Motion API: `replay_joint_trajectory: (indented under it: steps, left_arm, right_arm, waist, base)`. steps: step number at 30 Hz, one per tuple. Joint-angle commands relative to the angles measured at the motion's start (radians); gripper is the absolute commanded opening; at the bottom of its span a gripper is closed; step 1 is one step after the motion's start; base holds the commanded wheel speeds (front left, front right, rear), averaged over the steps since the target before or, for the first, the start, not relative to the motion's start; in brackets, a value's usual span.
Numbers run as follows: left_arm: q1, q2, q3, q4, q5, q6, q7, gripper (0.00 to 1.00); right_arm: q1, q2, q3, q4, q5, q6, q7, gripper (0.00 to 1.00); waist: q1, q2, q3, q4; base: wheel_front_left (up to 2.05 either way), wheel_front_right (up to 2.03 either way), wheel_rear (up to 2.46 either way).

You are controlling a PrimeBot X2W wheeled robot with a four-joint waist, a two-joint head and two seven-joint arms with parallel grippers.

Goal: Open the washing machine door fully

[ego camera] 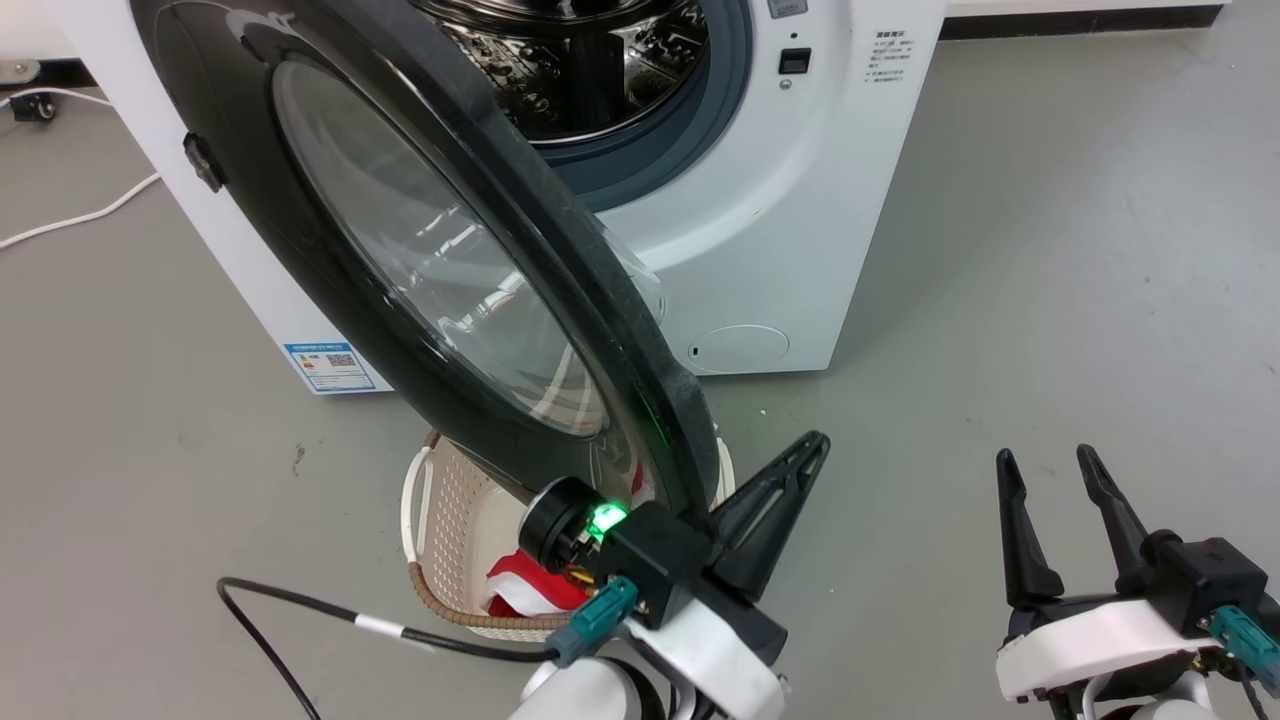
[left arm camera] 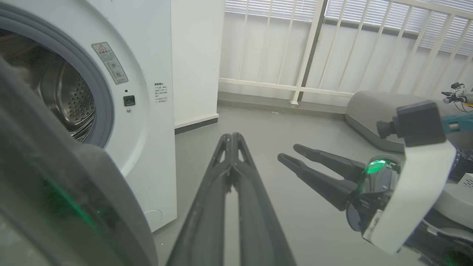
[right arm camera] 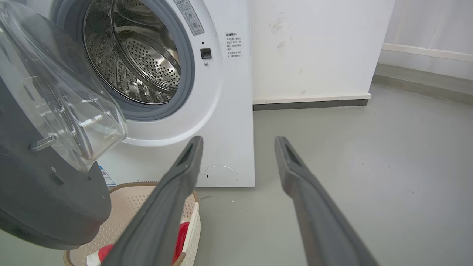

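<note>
Washing machine door [ego camera: 400, 230] standing partly open off washing machine [ego camera: 800, 200] front, above laundry basket [ego camera: 440, 500] on floor [ego camera: 1050, 280] | left hand [ego camera: 812, 445] clenched, empty, just beside its lower rim | right hand [ego camera: 1045, 465] released, well apart.

Washing machine door [ego camera: 430, 270]: round, glossy black, with a clear bulging glass centre. It stands swung well out from the front, partway open. Washing machine [ego camera: 790, 220]: white front-loader, its perforated steel drum [ego camera: 590, 70] exposed inside a grey rubber ring [ego camera: 690, 140].
</note>
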Motion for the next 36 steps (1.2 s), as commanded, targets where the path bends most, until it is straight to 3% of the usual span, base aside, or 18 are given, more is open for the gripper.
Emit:
replay_joint_trajectory:
  steps: [1,11,20,28,36]
  left_arm:
    - [-0.025,-0.009,0.007,0.026,-0.007,0.016,-0.010,0.00]
    - [-0.107,-0.024,0.040,0.157,-0.051,0.090,-0.052,0.00]
    - [-0.134,-0.018,0.055,0.232,-0.073,0.120,-0.070,0.00]
    - [-0.092,0.001,0.067,0.217,-0.069,0.157,-0.075,0.00]
    - [0.010,0.048,0.102,0.134,-0.078,0.237,-0.061,0.00]
  right_arm:
    - [-0.014,0.003,0.002,0.005,0.006,-0.001,-0.007,1.00]
    - [-0.021,0.003,0.013,0.028,0.023,-0.001,-0.013,1.00]
    - [-0.025,0.003,0.017,0.043,0.042,-0.001,-0.018,1.00]
    - [-0.018,0.003,0.021,0.051,0.055,-0.001,-0.020,1.00]
    - [-0.003,0.003,0.016,0.056,0.060,-0.001,-0.025,1.00]
  waist:
    - [-0.0001,0.0000,0.003,-0.006]
    - [-0.0001,0.0000,0.007,-0.024]
    - [-0.0001,0.0000,0.004,-0.026]
    - [-0.0001,0.0000,-0.005,-0.023]
    - [-0.0001,0.0000,-0.021,-0.011]
  base:
    - [0.00,0.00,0.00]
    - [0.00,0.00,0.00]
    - [0.00,0.00,0.00]
    - [0.00,0.00,0.00]
    - [0.00,0.00,0.00]
